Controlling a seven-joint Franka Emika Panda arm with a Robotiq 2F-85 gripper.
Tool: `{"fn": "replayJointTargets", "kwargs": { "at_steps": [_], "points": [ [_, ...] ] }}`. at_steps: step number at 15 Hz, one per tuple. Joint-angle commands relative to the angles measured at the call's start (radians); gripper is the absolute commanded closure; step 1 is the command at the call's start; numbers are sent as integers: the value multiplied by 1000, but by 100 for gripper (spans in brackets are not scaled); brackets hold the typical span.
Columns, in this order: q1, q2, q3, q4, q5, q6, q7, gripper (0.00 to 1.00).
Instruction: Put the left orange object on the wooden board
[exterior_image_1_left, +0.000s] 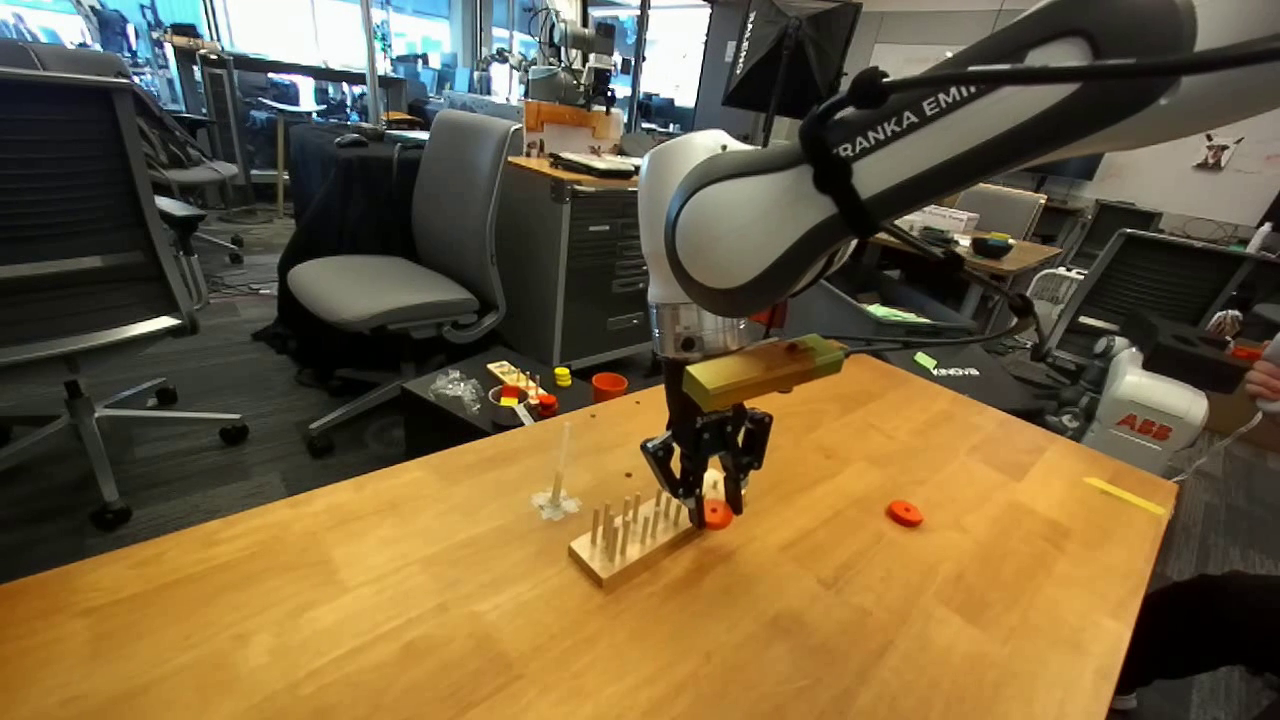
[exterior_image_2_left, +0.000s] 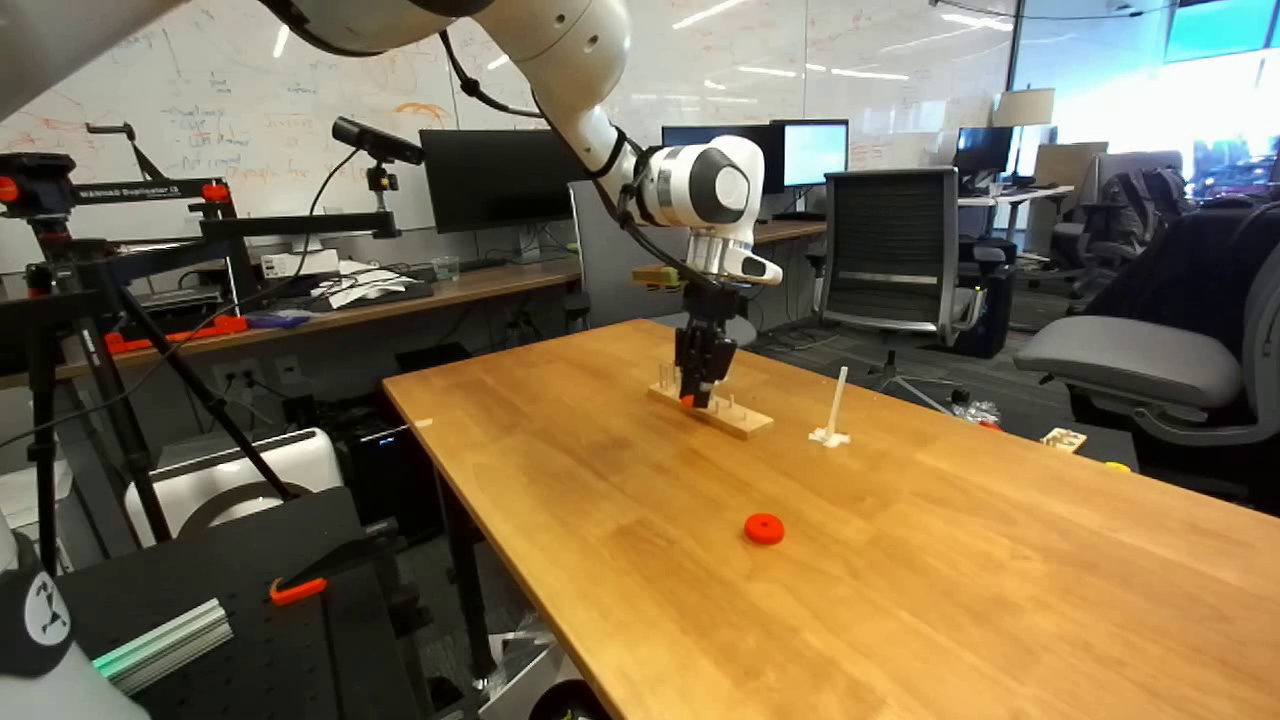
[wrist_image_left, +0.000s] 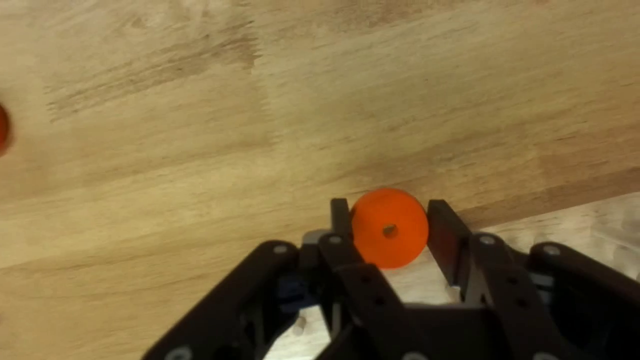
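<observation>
As seen in an exterior view, the wooden counter (exterior_image_1_left: 330, 620) occupies the near area. The board (exterior_image_1_left: 640, 559) lies flat on it, set obliquely: near end to the left, far end to the right. Thin pegs (exterior_image_1_left: 611, 540) stand upright on the near part; the claw hides some of the far part.

The claw (exterior_image_1_left: 717, 512) points down at the far end of the board. Its fingers (wrist_image_left: 341, 217) are clamped on opposite sides of the orange disc (wrist_image_left: 380, 252), which has a small hole at its centre. In the wrist view the disc overlaps the board's edge, partly over the board and partly over the counter. Whether it touches the board cannot be told. Above the claw, the arm (exterior_image_1_left: 750, 220) extends in from the upper right, with a yellow-green block (exterior_image_1_left: 765, 373) at its wrist.

The red disc (exterior_image_1_left: 900, 516) lies flat on the counter, well apart from the claw, to the right. Farther right, near the counter's edge, is a yellow strip (exterior_image_1_left: 1125, 496).

Left of the claw and beyond the board, a thin post (exterior_image_1_left: 562, 465) rises from a pale patch (exterior_image_1_left: 545, 508).

Past the counter's far edge, a low dark stand (exterior_image_1_left: 435, 430) carries yellow pieces (exterior_image_1_left: 562, 377); an orange cup (exterior_image_1_left: 609, 387) is just right of them. Behind are a grey chair (exterior_image_1_left: 385, 285) and, right of it, a cabinet (exterior_image_1_left: 600, 280).
</observation>
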Motion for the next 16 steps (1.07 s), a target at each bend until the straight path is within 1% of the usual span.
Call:
{"fn": "replayJointTargets", "kwargs": {
  "at_steps": [1, 16],
  "points": [
    [15, -14, 3, -23, -4, 31, 31, 83],
    [44, -56, -6, -121, -10, 157, 114, 83]
  ]
}}
